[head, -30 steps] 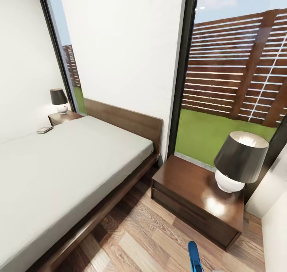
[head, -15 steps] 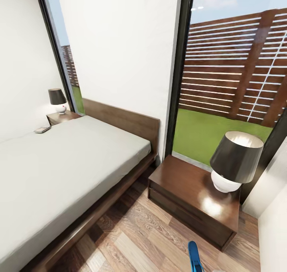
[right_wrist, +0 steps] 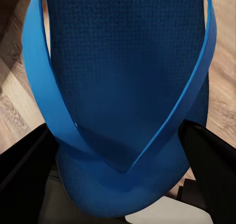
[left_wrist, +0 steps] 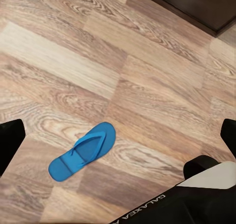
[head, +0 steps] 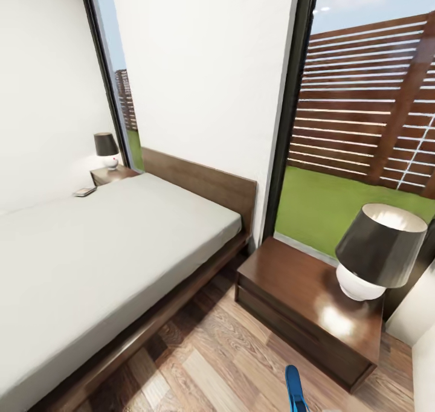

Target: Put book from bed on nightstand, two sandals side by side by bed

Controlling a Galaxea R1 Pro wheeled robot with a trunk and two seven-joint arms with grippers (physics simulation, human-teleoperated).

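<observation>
The bed (head: 90, 261) has a dark wood frame and a bare grey mattress, and the small book (head: 84, 191) lies on the mattress at its far corner. One nightstand (head: 302, 303) stands close by on the right of the bed, the other (head: 115, 174) at the far side. A blue sandal (right_wrist: 123, 76) sits between the dark fingers (right_wrist: 24, 179) of my right gripper (right_wrist: 118, 177), which is shut on it; its tip (head: 295, 392) pokes in at the head view's lower edge. The second blue sandal (left_wrist: 83, 151) lies flat on the wood floor below my open left gripper (left_wrist: 119, 135).
A dark-shaded lamp (head: 380, 249) stands on the near nightstand and a smaller one (head: 106, 150) on the far one. Tall windows (head: 368, 128) show grass and a slatted fence. A strip of wood floor (head: 205, 363) runs between bed and near nightstand. My own base (left_wrist: 196, 199) is by the lying sandal.
The whole head picture has shifted rightward, so the camera has turned. The sandal tip keeps its place at the picture's lower edge. Nothing in the room itself has moved.
</observation>
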